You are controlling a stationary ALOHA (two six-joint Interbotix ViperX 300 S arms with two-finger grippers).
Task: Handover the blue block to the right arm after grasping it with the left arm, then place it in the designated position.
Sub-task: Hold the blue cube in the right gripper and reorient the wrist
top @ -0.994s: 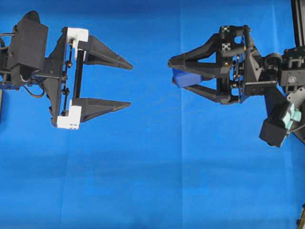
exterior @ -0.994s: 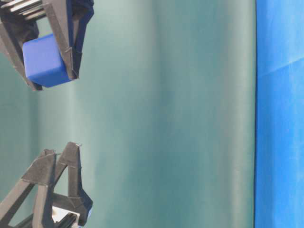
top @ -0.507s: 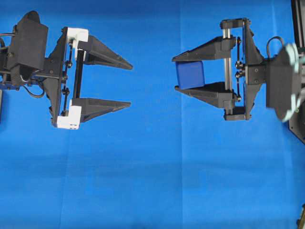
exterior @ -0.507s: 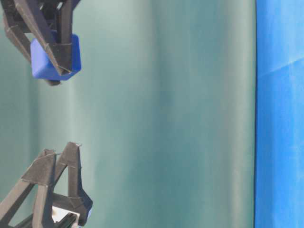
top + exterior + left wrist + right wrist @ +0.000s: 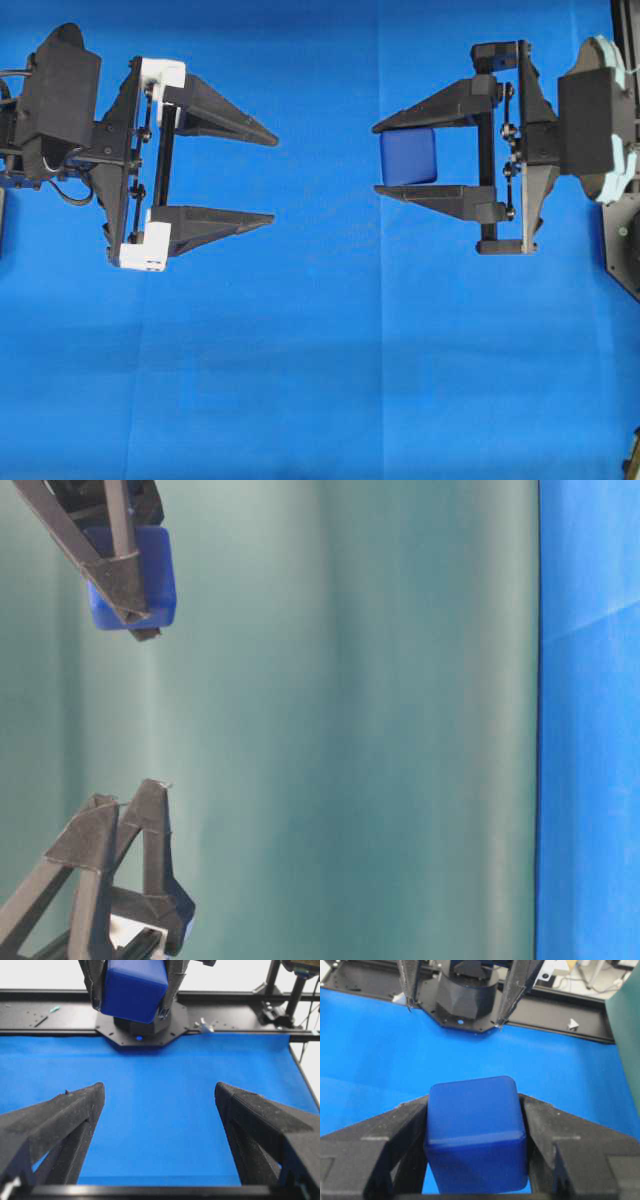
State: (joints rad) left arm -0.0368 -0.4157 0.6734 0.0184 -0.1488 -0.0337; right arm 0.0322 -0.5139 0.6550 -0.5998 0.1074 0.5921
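- The right claw [image 5: 378, 158] pinches the blue block [image 5: 408, 157] between its two fingers, above the blue cloth [image 5: 320, 360] on the desk.
- The left claw [image 5: 274, 172] is spread wide with nothing in it, facing the block from well apart.
- No readable writing shows anywhere.
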